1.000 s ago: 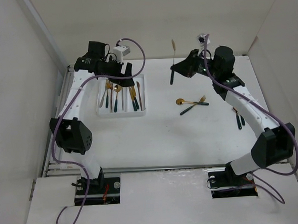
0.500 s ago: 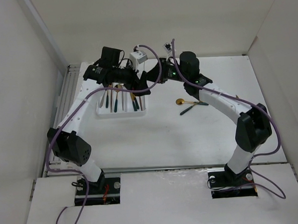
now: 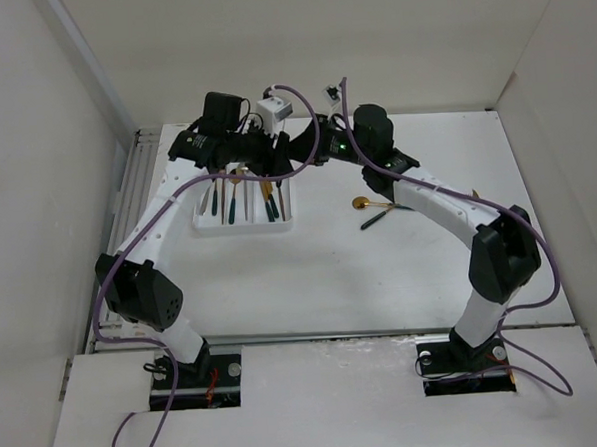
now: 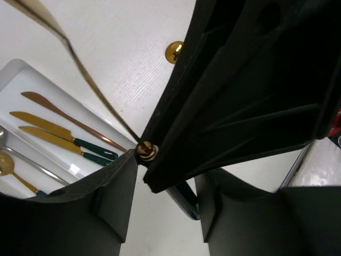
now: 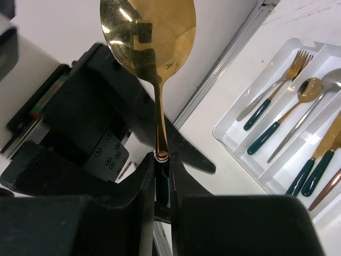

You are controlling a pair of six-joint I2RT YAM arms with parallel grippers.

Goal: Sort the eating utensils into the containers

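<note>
My right gripper (image 3: 302, 160) (image 5: 162, 176) is shut on the dark green handle of a gold spoon (image 5: 149, 37), which stands bowl-up just right of the white three-compartment tray (image 3: 284, 222). My left gripper (image 3: 279, 166) (image 4: 162, 213) is open. Its fingers (image 4: 90, 202) stand on either side of the spoon's handle end (image 4: 186, 200) and of the right gripper's tip, without closing on them. The tray (image 4: 24, 77) (image 5: 240, 156) holds several forks, spoons and knives, with gold knives (image 4: 53, 125) in one compartment. A gold spoon and a fork (image 3: 378, 207) lie on the table to the right.
The two arms cross closely above the tray's far right corner. White walls enclose the table at the back and sides. A metal rail (image 3: 127, 207) runs along the left edge, next to the tray.
The right arm has swung left from the table's back right, carrying the spoon to the tray's corner. The left gripper has moved right to meet it. Little has moved in the last half second.
</note>
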